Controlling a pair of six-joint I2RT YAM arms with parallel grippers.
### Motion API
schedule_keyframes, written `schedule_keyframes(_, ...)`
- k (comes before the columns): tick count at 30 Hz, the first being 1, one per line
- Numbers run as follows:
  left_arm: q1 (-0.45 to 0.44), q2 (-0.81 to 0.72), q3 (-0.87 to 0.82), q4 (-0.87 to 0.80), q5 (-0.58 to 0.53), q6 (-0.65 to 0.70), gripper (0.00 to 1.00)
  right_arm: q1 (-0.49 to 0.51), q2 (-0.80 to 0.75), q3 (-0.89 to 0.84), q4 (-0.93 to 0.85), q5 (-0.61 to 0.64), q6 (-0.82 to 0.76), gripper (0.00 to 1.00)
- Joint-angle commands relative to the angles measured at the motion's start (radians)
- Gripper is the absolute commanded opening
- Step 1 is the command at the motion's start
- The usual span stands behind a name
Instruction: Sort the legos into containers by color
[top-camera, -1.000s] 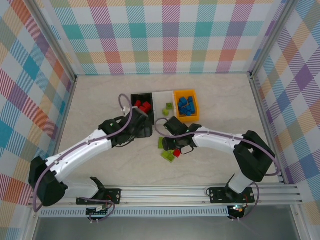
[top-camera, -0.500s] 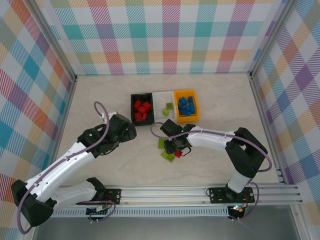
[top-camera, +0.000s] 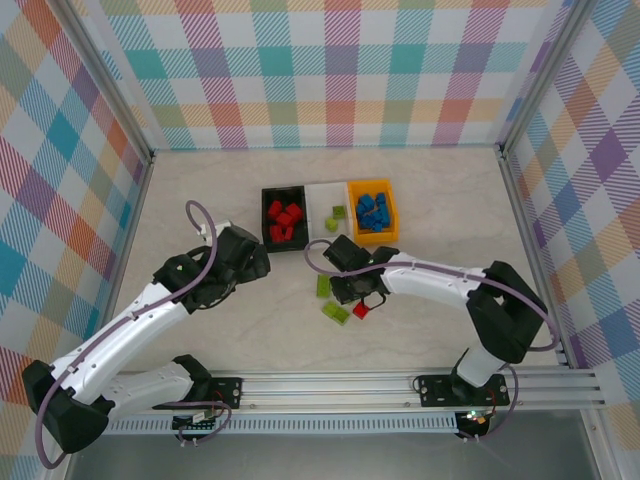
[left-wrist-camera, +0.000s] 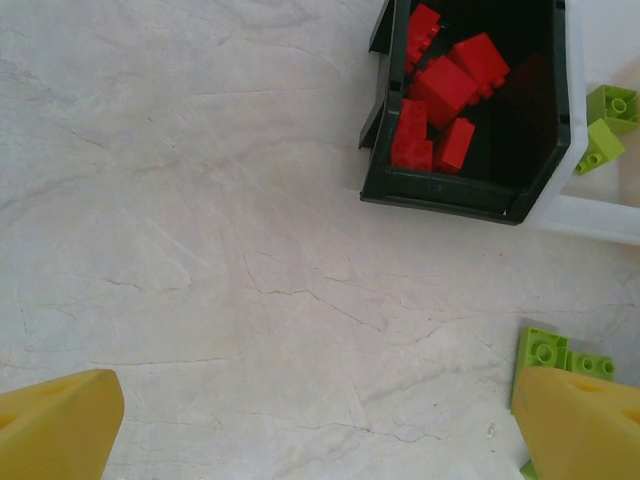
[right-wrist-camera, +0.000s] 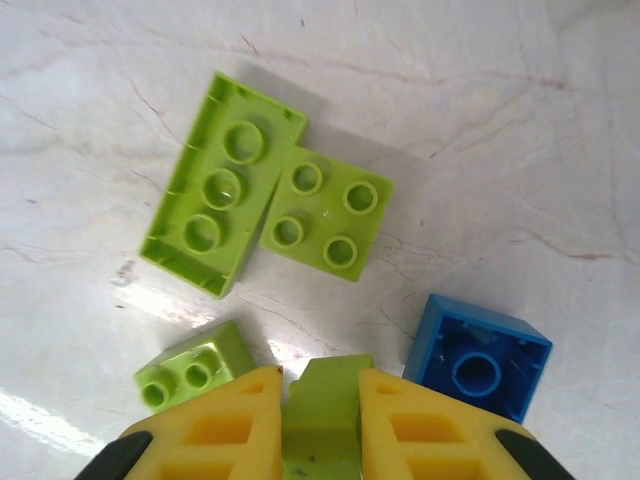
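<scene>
My right gripper (right-wrist-camera: 320, 385) is shut on a lime green lego (right-wrist-camera: 322, 400), low over the table. Around it lie an oblong green lego (right-wrist-camera: 222, 185), a square green one (right-wrist-camera: 325, 213), a small green one (right-wrist-camera: 192, 365) and a blue one (right-wrist-camera: 478, 357). From above, this gripper (top-camera: 352, 292) is just in front of the containers, with a red lego (top-camera: 361, 309) beside it. The black container (top-camera: 283, 218) holds red legos, the white one (top-camera: 326, 200) green, the orange one (top-camera: 372, 210) blue. My left gripper (left-wrist-camera: 320, 400) hangs wide open and empty over bare table, left of the black container (left-wrist-camera: 470, 195).
Two loose green legos (left-wrist-camera: 560, 355) lie by my left gripper's right finger (left-wrist-camera: 585, 425). Checked walls enclose the table on three sides. A metal rail (top-camera: 400, 385) runs along the near edge.
My right gripper's jaws have closed onto the green lego. The left arm has pulled back from the black container toward the left and has moved only slightly since half a second ago.
</scene>
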Motion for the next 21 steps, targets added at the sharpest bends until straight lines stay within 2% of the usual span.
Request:
schedule_keyframes(1,0.011,0.007,-0.011,0.0,0.014,0.01,1.0,-0.025,-0.058,0.052,-0.026,0.001,0.014,0.19)
schedule_keyframes(6,0.011,0.002,-0.071,0.052,0.07,0.008,1.0,-0.123,-0.031,0.211,-0.009,-0.011,-0.004,0.19)
schedule_keyframes(13,0.009,0.037,-0.145,0.126,0.2,0.0,1.0,-0.249,0.284,0.581,-0.006,-0.042,-0.019,0.19)
schedule_keyframes(19,-0.001,0.074,-0.192,0.223,0.305,0.006,1.0,-0.291,0.508,0.838,-0.072,-0.061,-0.001,0.21)
schedule_keyframes(21,-0.013,0.105,-0.193,0.25,0.332,0.01,1.0,-0.296,0.55,0.88,-0.086,-0.071,0.006,0.25)
